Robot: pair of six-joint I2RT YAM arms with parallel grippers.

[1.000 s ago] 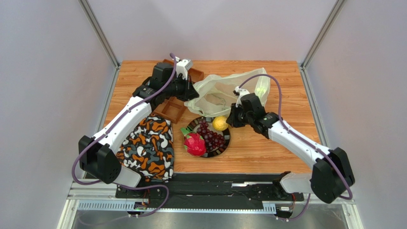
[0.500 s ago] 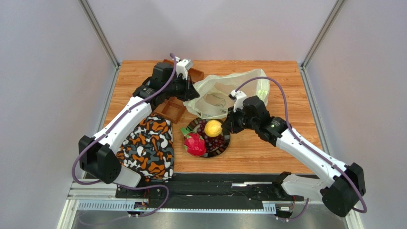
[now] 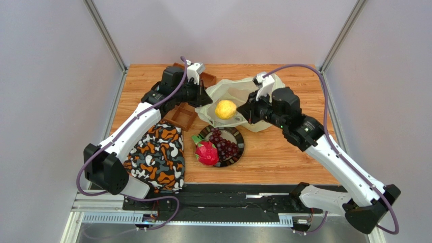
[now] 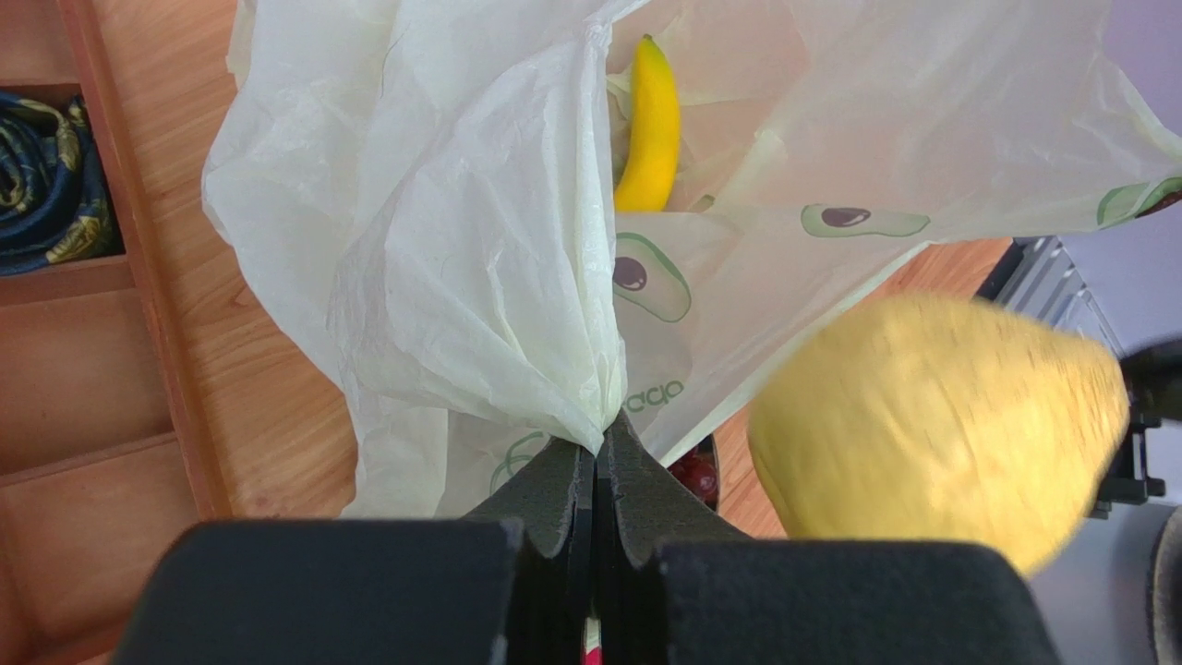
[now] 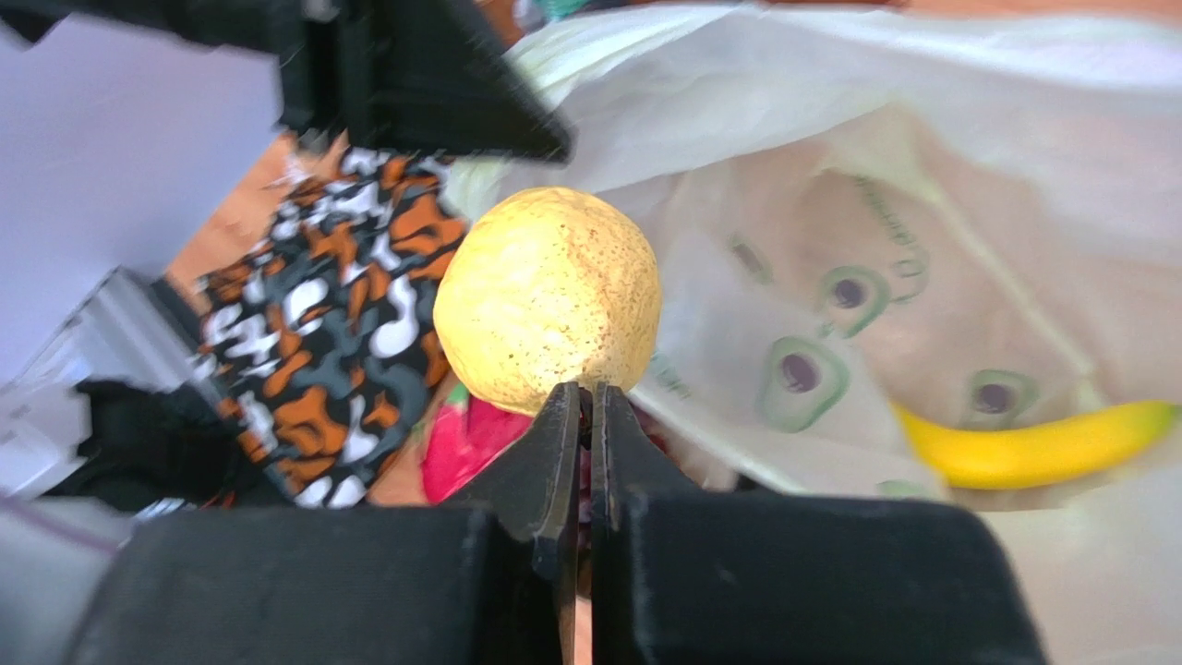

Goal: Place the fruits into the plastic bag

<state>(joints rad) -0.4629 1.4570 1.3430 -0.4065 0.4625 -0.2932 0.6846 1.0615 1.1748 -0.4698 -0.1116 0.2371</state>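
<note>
The plastic bag (image 3: 234,92) lies at the back of the table, and my left gripper (image 3: 205,99) is shut on a gathered fold of its rim (image 4: 458,236), holding the mouth up. A yellow banana (image 4: 649,125) lies inside the bag. My right gripper (image 3: 242,113) is shut on the near end of the small round yellow fruit (image 3: 225,109), which hangs in the air in front of the bag's mouth (image 5: 548,298). The purple grape bunch (image 3: 226,145) and the pink dragon fruit (image 3: 207,153) rest on a dark plate (image 3: 239,156).
An orange-black-white patterned cloth (image 3: 157,156) lies at the front left. A wooden tray (image 3: 181,118) stands behind it, with dark rolled cloths (image 4: 49,180) in one compartment. Metal frame posts and grey walls close in the table.
My right arm has lifted the round yellow fruit off the plate and carried it back and up to the bag's mouth. The left arm has held still with the bag.
</note>
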